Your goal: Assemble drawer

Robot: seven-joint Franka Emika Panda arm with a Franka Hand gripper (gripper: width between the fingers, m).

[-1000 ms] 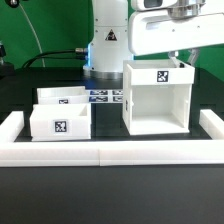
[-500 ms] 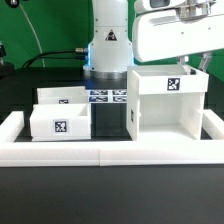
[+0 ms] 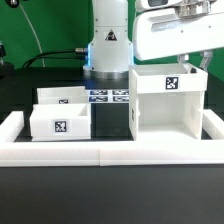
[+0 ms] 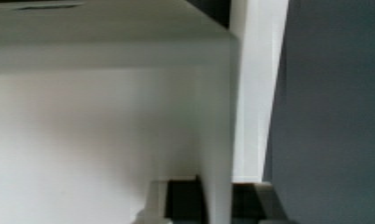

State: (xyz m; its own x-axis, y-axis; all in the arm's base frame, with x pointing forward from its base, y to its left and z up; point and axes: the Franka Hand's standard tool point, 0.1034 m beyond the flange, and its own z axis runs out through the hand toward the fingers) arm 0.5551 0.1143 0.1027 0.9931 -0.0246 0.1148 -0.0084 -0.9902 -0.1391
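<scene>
The drawer's large white box housing (image 3: 160, 110) stands at the exterior view's right, its open front toward the camera and a marker tag on its upper edge. My gripper (image 3: 189, 62) reaches down onto its top right corner and is shut on the right side wall. In the wrist view that thin white wall (image 4: 216, 120) runs between my two dark fingers (image 4: 180, 200), gripper (image 4: 216, 202). The two small open-topped trays, the front tray (image 3: 60, 122) and the back tray (image 3: 60, 95), stand one behind the other at the left.
A long white front rail (image 3: 110, 152) lies just before the housing, with side rails at left (image 3: 10, 125) and right (image 3: 213, 125). The marker board (image 3: 108, 96) lies behind, before the robot base (image 3: 108, 40).
The housing has shifted to the exterior view's right and toward the front rail with my gripper on it; it has held still for the last half second. The trays have not moved.
</scene>
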